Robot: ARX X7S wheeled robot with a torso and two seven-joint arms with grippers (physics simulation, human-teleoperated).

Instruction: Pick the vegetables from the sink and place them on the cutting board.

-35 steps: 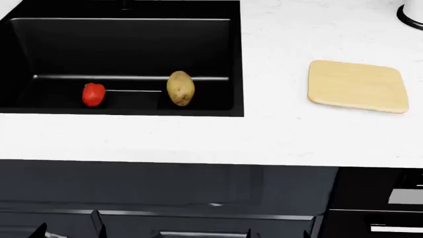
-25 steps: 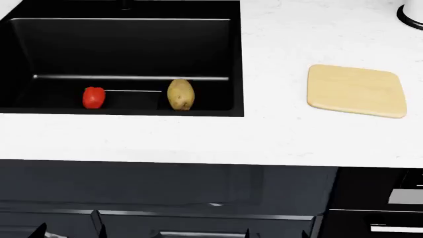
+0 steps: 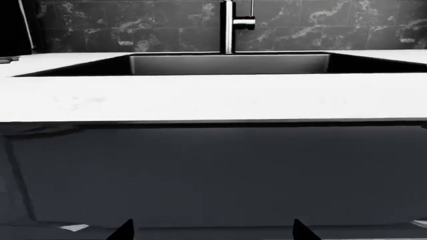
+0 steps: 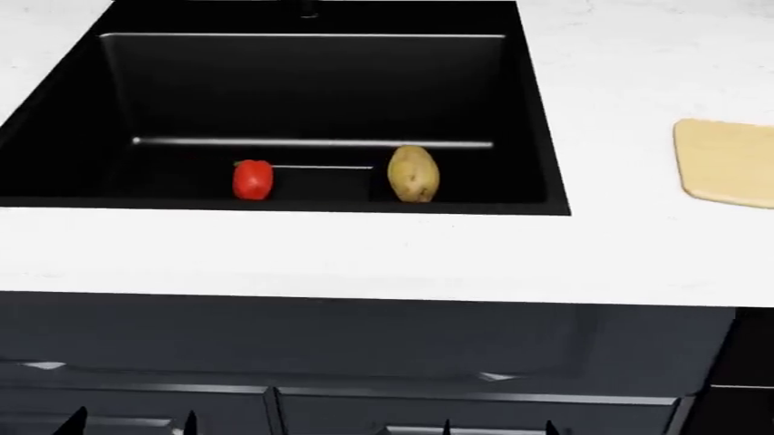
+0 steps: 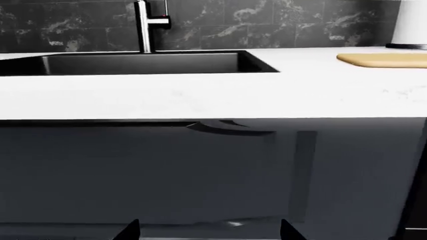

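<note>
Left dark two-fingered gripper [image 3: 208, 234], only fingertips [image 3: 124, 231] visible, spread well apart, nothing between them, right dark two-fingered gripper [image 5: 208, 231] likewise, fingertips [image 5: 288, 229] parted, both arms held low

We see even, soft light with no clear source. The white countertop [image 4: 362, 254] reads bright and nearly blown out, its speckle faint. The sink [image 4: 314, 72] is very dark; its walls merge into black, with one pale streak along the far edge of its floor. The red pepper [image 4: 252, 178] and potato [image 4: 412, 173] stay crisp. In the wrist views the cabinet fronts [image 3: 213, 175] look hazy and grey, and the faucet [image 3: 228, 25] carries a thin highlight.
</note>
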